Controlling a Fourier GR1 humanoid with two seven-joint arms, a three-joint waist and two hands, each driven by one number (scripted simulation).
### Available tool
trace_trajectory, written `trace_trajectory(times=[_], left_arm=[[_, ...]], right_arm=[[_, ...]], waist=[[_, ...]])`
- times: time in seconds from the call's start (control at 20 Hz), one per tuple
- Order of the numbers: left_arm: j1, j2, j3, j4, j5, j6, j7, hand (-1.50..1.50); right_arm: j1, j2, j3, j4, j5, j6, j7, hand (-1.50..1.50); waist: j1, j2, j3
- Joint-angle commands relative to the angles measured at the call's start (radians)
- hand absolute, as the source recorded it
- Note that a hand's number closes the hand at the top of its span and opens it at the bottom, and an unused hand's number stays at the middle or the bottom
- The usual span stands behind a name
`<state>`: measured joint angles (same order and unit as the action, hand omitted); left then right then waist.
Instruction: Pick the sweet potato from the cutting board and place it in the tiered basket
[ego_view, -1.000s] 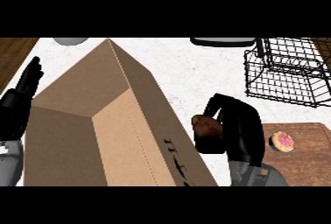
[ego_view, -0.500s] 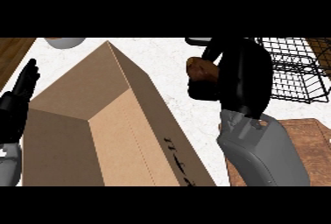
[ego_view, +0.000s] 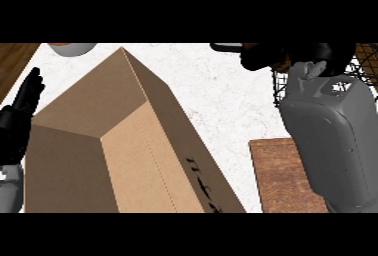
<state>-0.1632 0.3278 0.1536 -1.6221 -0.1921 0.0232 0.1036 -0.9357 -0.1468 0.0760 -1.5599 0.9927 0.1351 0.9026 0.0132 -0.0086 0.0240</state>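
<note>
The brownish-orange sweet potato (ego_view: 279, 61) shows only as a sliver inside the curled black right hand (ego_view: 295, 54), which is wrapped round it near the white marbled counter's (ego_view: 214, 95) far right edge, at the near rim of the black wire tiered basket (ego_view: 362, 70), probably so it can be lowered in from above. The brown wooden cutting board (ego_view: 284, 175) by the counter's near right edge lies bare where it shows, half hidden by the grey right forearm (ego_view: 332, 135). The tall open cardboard box (ego_view: 111, 150) fills the counter's left half, and the black left hand (ego_view: 22, 115) rests at the left edge with fingers straight and up, out of the way.
</note>
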Motion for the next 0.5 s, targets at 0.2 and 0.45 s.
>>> trace_trajectory(times=[0.2,0.45], left_arm=[[0.003,-0.061,-0.023,0.085,0.033,-0.028,0.030,0.00],[0.072,-0.077,-0.029,0.053,0.009,-0.020,-0.002,0.00]], right_arm=[[-0.027,-0.143,-0.028,0.181,0.027,0.005,-0.166,1.50],[-0.010,-0.299,-0.009,0.279,0.133,0.045,-0.211,1.50]], waist=[[-0.009,0.019,-0.025],[-0.007,0.018,-0.026]])
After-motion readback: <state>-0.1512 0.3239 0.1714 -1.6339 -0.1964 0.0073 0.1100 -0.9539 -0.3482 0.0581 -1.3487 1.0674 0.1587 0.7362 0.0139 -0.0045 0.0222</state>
